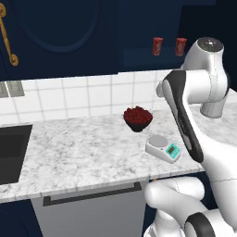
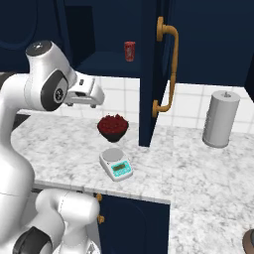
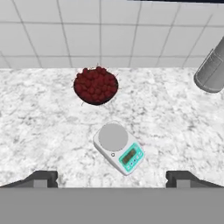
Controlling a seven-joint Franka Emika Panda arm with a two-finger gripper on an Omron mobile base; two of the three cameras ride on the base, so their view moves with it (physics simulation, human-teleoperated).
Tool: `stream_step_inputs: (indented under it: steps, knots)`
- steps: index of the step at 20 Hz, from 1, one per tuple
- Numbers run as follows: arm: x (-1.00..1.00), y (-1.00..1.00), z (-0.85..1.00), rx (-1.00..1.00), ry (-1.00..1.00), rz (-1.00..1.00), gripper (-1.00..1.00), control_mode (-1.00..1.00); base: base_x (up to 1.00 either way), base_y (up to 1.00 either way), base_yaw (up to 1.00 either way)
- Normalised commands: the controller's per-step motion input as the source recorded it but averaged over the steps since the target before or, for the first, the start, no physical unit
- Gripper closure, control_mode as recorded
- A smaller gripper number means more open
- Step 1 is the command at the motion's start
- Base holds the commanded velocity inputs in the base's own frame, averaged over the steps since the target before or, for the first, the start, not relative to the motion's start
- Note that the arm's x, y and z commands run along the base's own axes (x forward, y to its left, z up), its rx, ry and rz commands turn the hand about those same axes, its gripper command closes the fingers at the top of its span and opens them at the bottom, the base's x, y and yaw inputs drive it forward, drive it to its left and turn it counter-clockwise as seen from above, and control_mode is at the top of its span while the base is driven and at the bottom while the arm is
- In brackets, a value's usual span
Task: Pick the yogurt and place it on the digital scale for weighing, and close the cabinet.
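Two small red yogurt cups point(image 1: 157, 46) point(image 1: 180, 46) stand side by side on the shelf of the open navy cabinet point(image 1: 139, 55); from the right, one yogurt cup point(image 2: 129, 51) shows. The cabinet door point(image 2: 151, 74) with its gold handle point(image 2: 168, 64) stands swung out over the counter. The white digital scale point(image 1: 163, 148) point(image 2: 115, 164) point(image 3: 119, 147) lies on the marble counter with its grey plate bare. My gripper point(image 3: 112, 179) hangs open above the scale, holding nothing, well below the shelf.
A dark bowl of red berries point(image 3: 96, 85) point(image 1: 137, 118) sits just behind the scale. A grey paper-towel roll point(image 2: 220, 119) stands right of the open door. A sink point(image 1: 11, 150) lies at the counter's left. A grey front with a black bar handle point(image 1: 92, 193) is below.
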Motion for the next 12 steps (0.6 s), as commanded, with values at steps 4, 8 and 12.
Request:
stream_step_inputs:
  steps: [4, 8, 12]
  knots:
    - [0.0, -0.33, 0.43, -0.05, -0.08, -0.23, -1.0, -1.0, 0.0, 0.0, 0.0]
    - [0.02, -0.26, 0.3, -0.01, -0.35, -0.2, -1.0, -1.0, 0.0, 0.0, 0.0]
    - [0.01, -0.07, 0.1, -0.04, -0.49, -0.14, -1.0, -1.0, 0.0, 0.0, 0.0]
